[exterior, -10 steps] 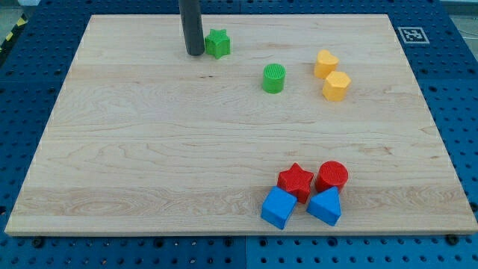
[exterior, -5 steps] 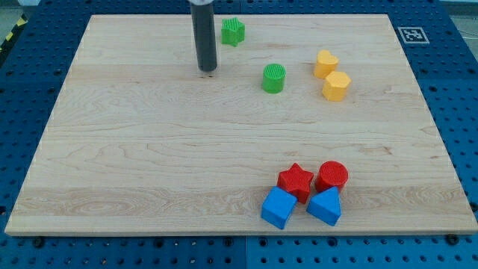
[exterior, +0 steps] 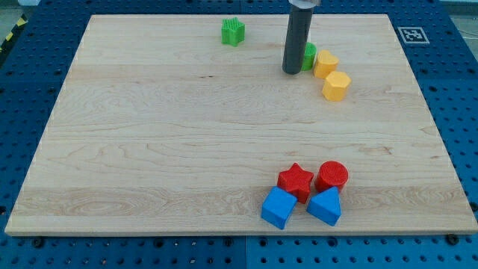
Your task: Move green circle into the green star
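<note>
The green star point(exterior: 233, 31) sits near the view's top, left of centre. The green circle point(exterior: 308, 56) is mostly hidden behind my rod, at the view's upper right; only its right edge shows. It touches or nearly touches the yellow heart point(exterior: 326, 64). My tip point(exterior: 292, 72) rests on the board just left of and below the green circle, touching it. The star lies well to the view's left and above the tip.
A yellow hexagon point(exterior: 336, 86) lies just below the yellow heart. Near the view's bottom a red star point(exterior: 296, 180), a red circle point(exterior: 332, 176), a blue cube point(exterior: 278, 207) and a blue triangle point(exterior: 325, 206) sit clustered. The wooden board's edge point(exterior: 224, 232) runs along the bottom.
My tip moved to the view's right, from left of the green circle to against it. The green circle was pushed right and up, next to the yellow heart. The green star was pushed right and up before that, then stayed put.
</note>
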Controlling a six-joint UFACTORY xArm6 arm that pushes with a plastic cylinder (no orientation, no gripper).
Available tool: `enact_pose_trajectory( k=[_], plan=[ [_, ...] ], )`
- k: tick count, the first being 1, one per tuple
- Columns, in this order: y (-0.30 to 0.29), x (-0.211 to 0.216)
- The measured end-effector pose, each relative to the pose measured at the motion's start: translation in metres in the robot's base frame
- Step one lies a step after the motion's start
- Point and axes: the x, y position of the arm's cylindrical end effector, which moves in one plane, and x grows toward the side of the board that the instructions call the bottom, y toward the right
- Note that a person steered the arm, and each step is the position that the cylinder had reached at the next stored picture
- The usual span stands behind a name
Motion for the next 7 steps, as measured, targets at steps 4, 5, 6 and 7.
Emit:
enact_pose_trajectory(
  k=[4, 5, 6, 7],
  plan=[
    [0.018, -0.043],
    [-0.003, -0.045],
    [0.01, -0.044],
    [0.008, -0.056]
  ],
)
